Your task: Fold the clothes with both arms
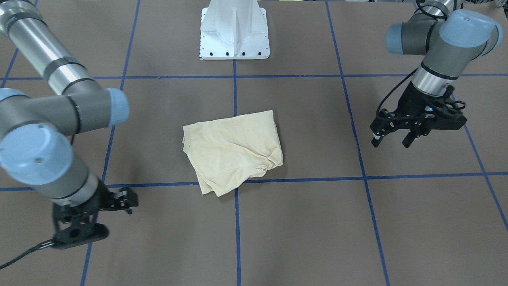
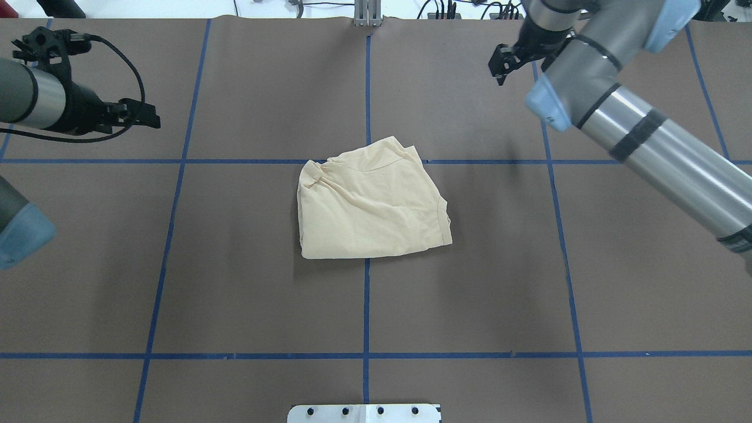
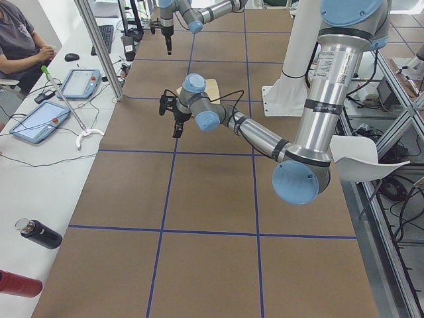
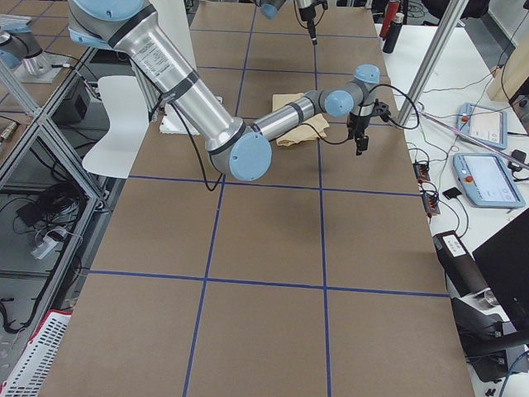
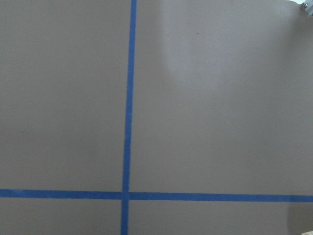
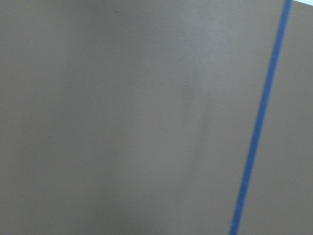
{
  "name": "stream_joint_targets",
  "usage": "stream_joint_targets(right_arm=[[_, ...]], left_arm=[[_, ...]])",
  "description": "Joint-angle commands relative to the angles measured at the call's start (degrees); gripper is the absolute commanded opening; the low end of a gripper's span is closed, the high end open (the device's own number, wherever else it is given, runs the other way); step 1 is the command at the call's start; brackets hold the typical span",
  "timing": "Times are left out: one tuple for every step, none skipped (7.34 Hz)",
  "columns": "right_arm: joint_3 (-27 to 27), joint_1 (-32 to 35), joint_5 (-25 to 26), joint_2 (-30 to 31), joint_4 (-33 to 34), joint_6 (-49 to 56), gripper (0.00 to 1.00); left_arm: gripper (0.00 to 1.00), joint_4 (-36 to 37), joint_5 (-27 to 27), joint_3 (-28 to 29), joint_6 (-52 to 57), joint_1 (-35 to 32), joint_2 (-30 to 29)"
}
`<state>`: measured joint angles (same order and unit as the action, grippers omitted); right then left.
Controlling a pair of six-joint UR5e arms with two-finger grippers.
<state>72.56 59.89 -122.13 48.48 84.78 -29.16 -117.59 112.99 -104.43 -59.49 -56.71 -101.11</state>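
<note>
The shirt (image 1: 232, 151) sits as a rumpled folded bundle at frame centre on the desk (image 1: 301, 222), with the left gripper (image 1: 391, 142) at right and the right gripper (image 1: 118, 217) at lower left both well clear, fingers apart and empty; any last fold should probably pinch matching corners evenly.

From overhead, open table (image 2: 235, 282) lies all round the shirt (image 2: 370, 205). The left gripper (image 2: 147, 116) hangs well apart at ten o'clock, the right arm (image 2: 640, 135) at two, the pedestal (image 2: 364, 413) at six.
</note>
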Motion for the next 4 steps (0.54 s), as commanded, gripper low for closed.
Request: stream_joint_targets(right_arm=[[3.89, 7.58, -3.11, 8.08, -2.58, 1.83, 1.0], [5.47, 9.96, -3.99, 13.34, -9.82, 1.13, 1.0], [5.14, 9.9, -3.12, 17.57, -19.29, 1.73, 1.0], [4.18, 9.98, -0.51, 18.05, -21.56, 2.0, 1.0]], left_arm=[[1.0, -3.5, 2.49, 0.19, 4.79, -7.69, 4.5], [1.0, -3.53, 2.59, 0.37, 7.09, -9.28, 4.69], [1.0, -3.53, 2.59, 0.63, 6.94, -9.3, 5.48], [1.0, -3.53, 2.24, 1.68, 7.37, -9.12, 5.74]])
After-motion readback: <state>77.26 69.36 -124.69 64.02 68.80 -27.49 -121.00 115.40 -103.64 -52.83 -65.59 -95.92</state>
